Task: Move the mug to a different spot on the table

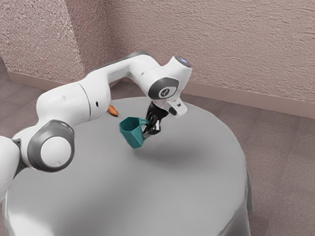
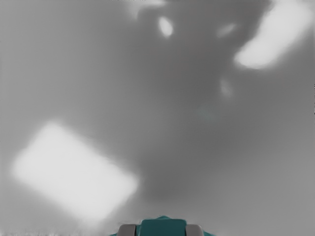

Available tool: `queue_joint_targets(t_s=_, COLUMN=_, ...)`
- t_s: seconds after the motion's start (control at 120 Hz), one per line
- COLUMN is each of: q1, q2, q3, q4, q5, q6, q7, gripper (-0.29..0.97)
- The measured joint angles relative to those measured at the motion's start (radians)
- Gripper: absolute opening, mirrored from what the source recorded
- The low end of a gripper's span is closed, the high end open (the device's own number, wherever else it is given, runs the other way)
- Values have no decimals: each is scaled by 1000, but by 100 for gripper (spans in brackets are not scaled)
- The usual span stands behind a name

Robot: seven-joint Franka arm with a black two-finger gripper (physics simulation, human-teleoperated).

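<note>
Fingers clamp mug between them, tilted.

The bench has open room near and at the exterior view's right. A small orange thing sits far back.

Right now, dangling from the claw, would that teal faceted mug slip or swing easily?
Likely rigid: the teal faceted mug holds its shape while tilted in the black claw. Gripped at one side, it might pivot. Its flat facets should resist rolling on the grey table.
</note>
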Motion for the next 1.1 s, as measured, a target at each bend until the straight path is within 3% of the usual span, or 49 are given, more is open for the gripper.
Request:
queue_joint_targets(t_s=0.233, q1=13, q2=8, q3=-5, q4=-3, q5=-11, q6=-3, q7=-126, gripper=0)
queue_joint_targets(t_s=0.458, q1=97, q2=13, q3=-21, q4=-11, q5=-60, q6=-7, q7=-278, gripper=0)
queue_joint_targets(t_s=0.9, q1=190, q2=78, q3=-168, q4=-6, q5=-79, q6=-6, q7=-574, gripper=1)
queue_joint_targets(t_s=1.1, q1=205, q2=79, q3=-188, q4=-13, q5=-82, q6=3, q7=-664, gripper=15)
